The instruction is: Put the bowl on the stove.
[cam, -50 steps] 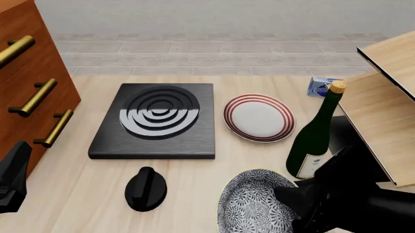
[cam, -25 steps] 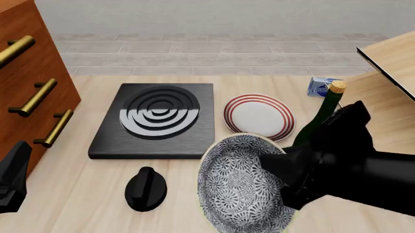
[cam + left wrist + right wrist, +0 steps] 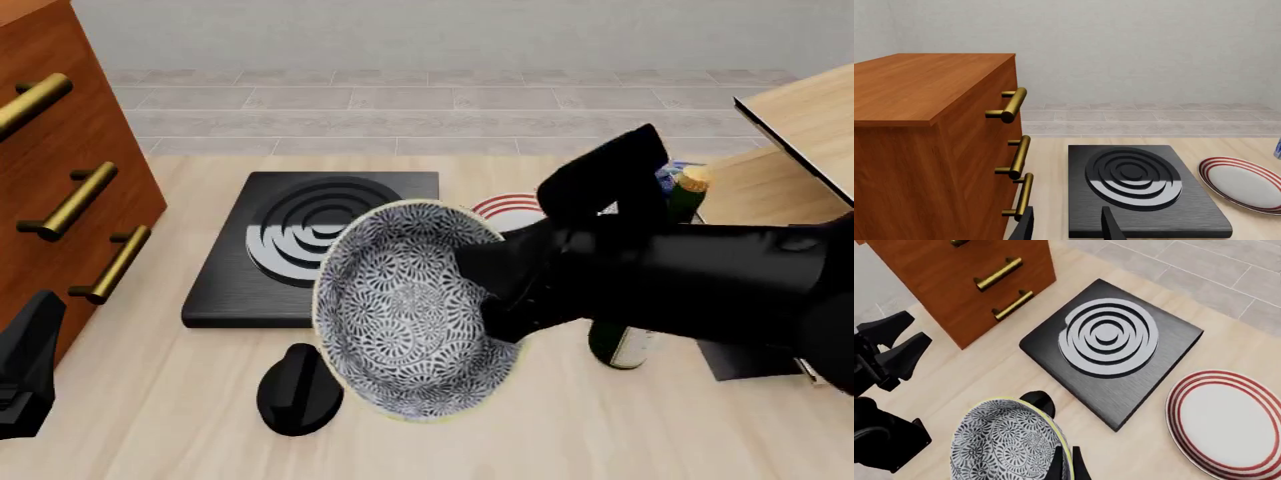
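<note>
Broadly, the pale wooden counter (image 3: 160, 420) carries a brown wooden drawer cabinet with brass handles (image 3: 54, 190) beside the flat square black stove with concentric rings (image 3: 320, 250). Right of the stove, the right hand (image 3: 501, 295) is clamped on the rim of the deep grey-and-white floral bowl (image 3: 407, 325), held tilted above the stove's near corner. Near the stove's front edge, the left hand (image 3: 1066, 227) hangs with fingers apart, holding nothing.

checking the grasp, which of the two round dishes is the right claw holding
The bowl, deep, with a grey-and-white floral pattern; the right claw pinches its rim in the air. The flat red-ringed plate lies untouched on the table.
</note>
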Available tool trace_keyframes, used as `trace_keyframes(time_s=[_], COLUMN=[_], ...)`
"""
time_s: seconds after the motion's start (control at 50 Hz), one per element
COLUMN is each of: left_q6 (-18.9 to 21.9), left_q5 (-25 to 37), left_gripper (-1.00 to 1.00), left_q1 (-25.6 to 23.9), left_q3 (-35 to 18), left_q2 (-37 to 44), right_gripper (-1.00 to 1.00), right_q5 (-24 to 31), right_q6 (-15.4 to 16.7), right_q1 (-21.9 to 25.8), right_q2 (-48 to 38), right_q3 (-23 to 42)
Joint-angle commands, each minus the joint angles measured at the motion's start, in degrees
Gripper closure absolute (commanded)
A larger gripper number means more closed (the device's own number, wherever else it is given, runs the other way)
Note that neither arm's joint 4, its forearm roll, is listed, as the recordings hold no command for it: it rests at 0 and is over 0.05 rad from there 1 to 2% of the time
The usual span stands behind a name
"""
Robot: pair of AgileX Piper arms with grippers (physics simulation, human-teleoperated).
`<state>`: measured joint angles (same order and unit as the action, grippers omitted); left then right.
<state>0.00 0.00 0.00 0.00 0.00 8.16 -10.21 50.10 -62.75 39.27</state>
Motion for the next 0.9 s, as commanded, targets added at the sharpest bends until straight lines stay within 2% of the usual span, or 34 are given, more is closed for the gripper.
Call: trace_keyframes(time_s=[0.02,0.44,0.46,0.54,0.56,0.6,0.9], left_q6=[0.0,0.0,0.0,0.0,0.0,0.0,0.0], left_q5=[0.0,0.0,0.0,0.0,0.0,0.0,0.0], left_gripper=[-1.0,-1.0,-1.0,-1.0,-1.0,-1.0,-1.0], left_q1=[0.0,0.0,0.0,0.0,0.0,0.0,0.0], left_q3=[0.0,0.0,0.0,0.0,0.0,0.0,0.0], left_q2=[0.0,0.0,0.0,0.0,0.0,0.0,0.0], right_gripper=[1.0,1.0,1.0,1.0,1.0,1.0,1.0], right_q5=[-0.9,2.3,1.8,2.2,2.2,2.3,4.6], right_q6=[-0.5,-5.1,-6.3,-6.8,-8.0,-7.3,-9.7], right_q1=[0.4,-1.0,-1.0,-1.2,-1.7,-1.8,-2.9], right_q2=[-5.1,-12.9,-13.1,-15.5,-16.5,-17.7,-25.8], right_q3=[7.6,20.2,20.3,22.2,22.8,24.0,32.4])
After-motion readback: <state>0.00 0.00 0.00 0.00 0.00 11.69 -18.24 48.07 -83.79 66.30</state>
